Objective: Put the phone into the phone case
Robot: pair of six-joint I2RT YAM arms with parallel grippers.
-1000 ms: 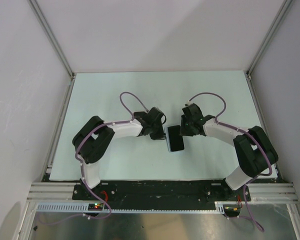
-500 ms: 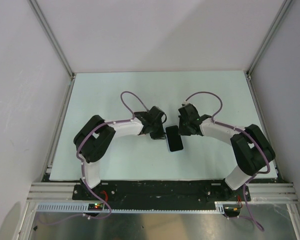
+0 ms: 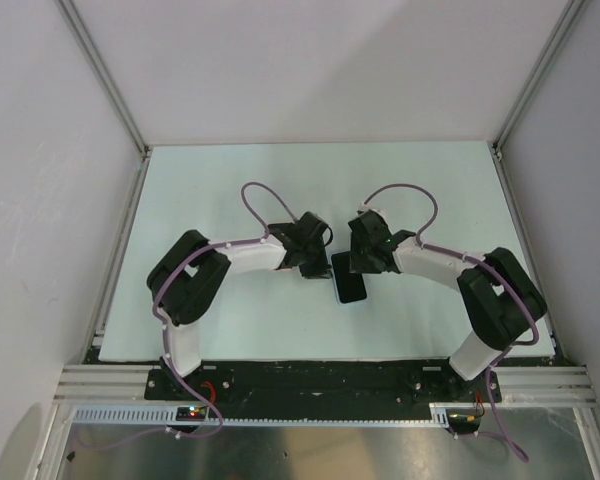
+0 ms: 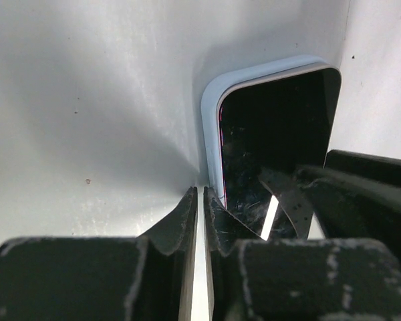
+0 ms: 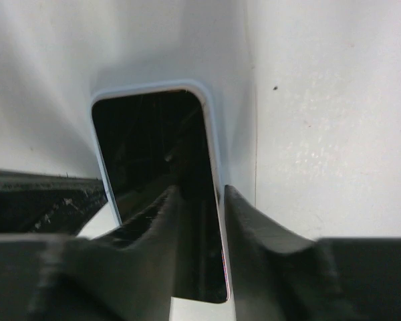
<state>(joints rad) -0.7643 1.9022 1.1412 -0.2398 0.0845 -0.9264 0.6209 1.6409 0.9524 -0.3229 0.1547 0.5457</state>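
Observation:
The black phone [image 3: 351,284] lies face up inside the light-blue phone case [image 4: 210,110] on the table's middle. Its glossy face fills part of the left wrist view [image 4: 274,134] and the right wrist view [image 5: 147,140]. The case rim frames it [image 5: 211,127]. I cannot tell if it is pressed fully in. My left gripper [image 4: 202,192] is shut, with only a thin slit between the jaws, and its tips are at the case's left edge [image 3: 320,264]. My right gripper [image 5: 200,190] is slightly open [image 3: 359,264]. It straddles the case's right rim, with one finger over the phone's face and one outside.
The pale green mat [image 3: 220,190] covers the table. White walls and aluminium posts [image 3: 105,85] close in the sides and back. A metal rail [image 3: 310,380] runs along the near edge by the arm bases. Purple cables loop above both wrists.
My right gripper has moved left onto the phone's right edge. The phone shifted slightly left. The left gripper has hardly moved.

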